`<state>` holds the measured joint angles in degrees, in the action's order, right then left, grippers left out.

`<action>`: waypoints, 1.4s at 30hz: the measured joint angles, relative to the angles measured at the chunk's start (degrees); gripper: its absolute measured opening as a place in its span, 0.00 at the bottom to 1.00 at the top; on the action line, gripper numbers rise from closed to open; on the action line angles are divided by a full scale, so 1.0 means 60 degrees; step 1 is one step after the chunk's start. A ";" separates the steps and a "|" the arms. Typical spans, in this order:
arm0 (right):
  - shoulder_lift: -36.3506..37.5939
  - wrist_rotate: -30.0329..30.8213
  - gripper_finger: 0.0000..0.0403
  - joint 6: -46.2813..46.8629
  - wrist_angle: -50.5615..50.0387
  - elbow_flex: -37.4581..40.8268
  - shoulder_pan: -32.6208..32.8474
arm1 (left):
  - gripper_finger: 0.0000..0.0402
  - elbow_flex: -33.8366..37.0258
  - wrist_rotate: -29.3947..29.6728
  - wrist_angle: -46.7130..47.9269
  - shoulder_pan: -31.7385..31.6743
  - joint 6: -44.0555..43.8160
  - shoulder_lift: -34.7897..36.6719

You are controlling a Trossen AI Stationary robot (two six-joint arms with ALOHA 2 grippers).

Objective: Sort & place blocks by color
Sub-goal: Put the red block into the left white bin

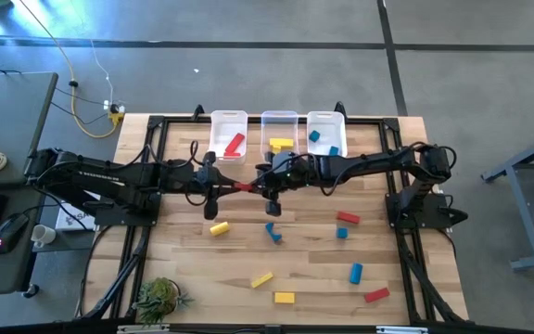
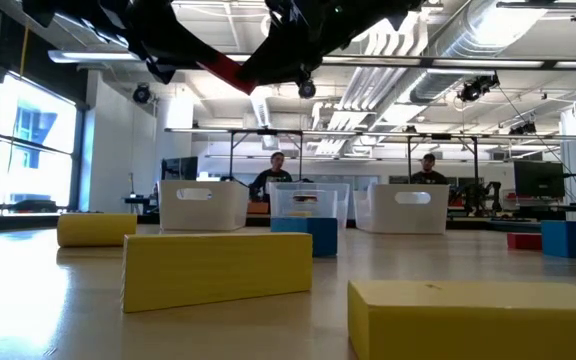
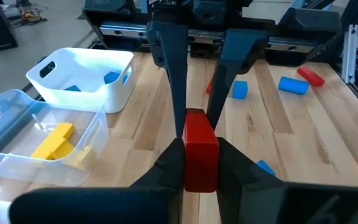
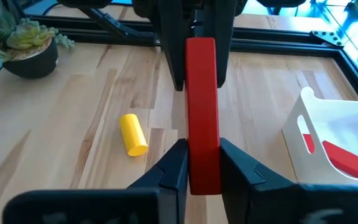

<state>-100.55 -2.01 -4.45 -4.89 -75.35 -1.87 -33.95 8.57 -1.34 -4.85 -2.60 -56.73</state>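
Above the table's middle, just in front of the three bins, the high view shows the left gripper and right gripper meeting tip to tip, a red bar bridging them. From table height, the red bar hangs overhead between dark arms, well above the left bin. Past the left wrist, fingers clamp one end of the red bar. Past the right wrist, fingers clench the red bar too, near a yellow cylinder.

readable text in the high view: 'TROSSEN' on the left arm, '26' on an item at the far left edge
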 joint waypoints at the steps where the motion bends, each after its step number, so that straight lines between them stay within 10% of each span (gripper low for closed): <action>1: 0.0000 0.0026 0.15 0.0089 -0.0002 0.0000 -0.0003 | 0.08 0.0000 0.0012 0.0000 -0.0002 -0.0007 0.0000; 25: 0.0000 0.0567 0.56 0.2268 -0.1479 0.0000 0.0004 | 0.09 0.0000 0.2082 0.1625 -0.1969 -0.0031 -0.0001; 42: 0.0000 0.0172 0.57 0.3161 -0.1796 0.0003 0.0004 | 0.09 0.0000 -0.0595 0.1836 -0.5973 -0.0458 -0.1188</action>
<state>-100.55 -0.98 14.52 -15.66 -75.33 -1.85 -33.95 5.00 9.67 -40.69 -5.35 -63.86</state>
